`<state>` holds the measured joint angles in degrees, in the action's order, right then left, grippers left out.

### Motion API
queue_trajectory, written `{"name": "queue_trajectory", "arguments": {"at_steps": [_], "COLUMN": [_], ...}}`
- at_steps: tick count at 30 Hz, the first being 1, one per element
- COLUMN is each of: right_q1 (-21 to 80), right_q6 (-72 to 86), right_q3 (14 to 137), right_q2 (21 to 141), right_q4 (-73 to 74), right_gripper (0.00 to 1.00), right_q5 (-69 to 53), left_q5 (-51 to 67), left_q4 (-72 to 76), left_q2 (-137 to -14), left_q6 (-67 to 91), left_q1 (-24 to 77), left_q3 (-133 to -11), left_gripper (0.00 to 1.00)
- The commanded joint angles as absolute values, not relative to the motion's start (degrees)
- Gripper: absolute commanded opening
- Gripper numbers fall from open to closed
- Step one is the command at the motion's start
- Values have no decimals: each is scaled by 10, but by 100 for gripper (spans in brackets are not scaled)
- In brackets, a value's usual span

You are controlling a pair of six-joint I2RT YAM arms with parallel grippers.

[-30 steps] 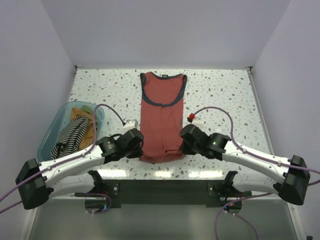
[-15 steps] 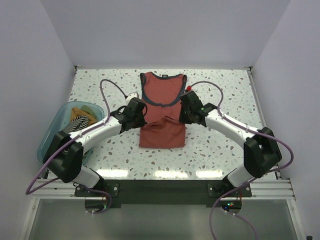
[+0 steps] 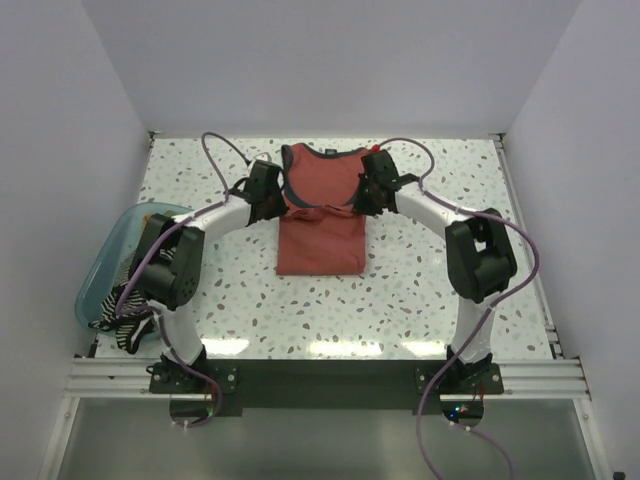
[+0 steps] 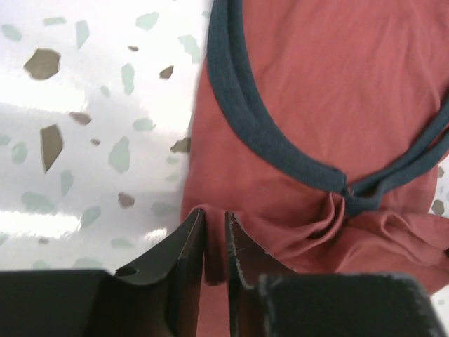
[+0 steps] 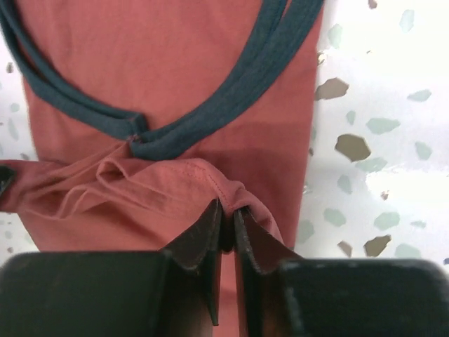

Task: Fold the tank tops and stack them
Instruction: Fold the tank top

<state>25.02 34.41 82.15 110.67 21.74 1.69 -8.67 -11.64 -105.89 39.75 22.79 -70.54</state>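
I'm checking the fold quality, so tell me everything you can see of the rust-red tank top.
The rust-red tank top is soft, thin-looking cloth with dark navy trim around neckline and armholes. It lies on the speckled table, straps at the far end. Its lower part is folded up over the chest, hem bunched and wrinkled just below the neckline. The left gripper pinches the hem at its left side, the right gripper at its right. No graphic shows.

Tank top [image 3: 320,245] on table [image 3: 420,295] — bin [image 3: 92,285] left, other tops [image 3: 125,325] inside
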Motion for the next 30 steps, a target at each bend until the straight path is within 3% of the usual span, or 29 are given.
{"name": "queue_trajectory", "arguments": {"at_steps": [1,5,6,8,11,17,24,30], "right_q1": [233,219,215,216,222,290,319,309], "right_q6": [340,343,344,345,343,314,287,280], "right_q3": [854,852,850,834,817,829,895,957], "right_q2": [1121,1115,1110,1086,1050,1057,1149,1213], "right_q4": [205,209,213,209,202,212,206,234], "right_gripper": [15,39,52,62,64,64,55,52], "right_q5": [1,10,18,27,37,89,40,57], "left_q5": [-42,-10,-18,-37,-85,-87,-71,-88], "left_q4": [-28,-11,-20,-23,-49,-67,-47,-41], "left_q2": [-1088,-1093,-1089,-1061,-1019,-964,-940,-961], "left_q6": [366,370,371,374,397,447,498,547], "left_q1": [211,191,189,188,188,210,280,313], "left_q3": [-730,-738,-739,-728,-708,-644,-574,-521], "left_gripper": [25,52,60,64,66,56,27,15]}}
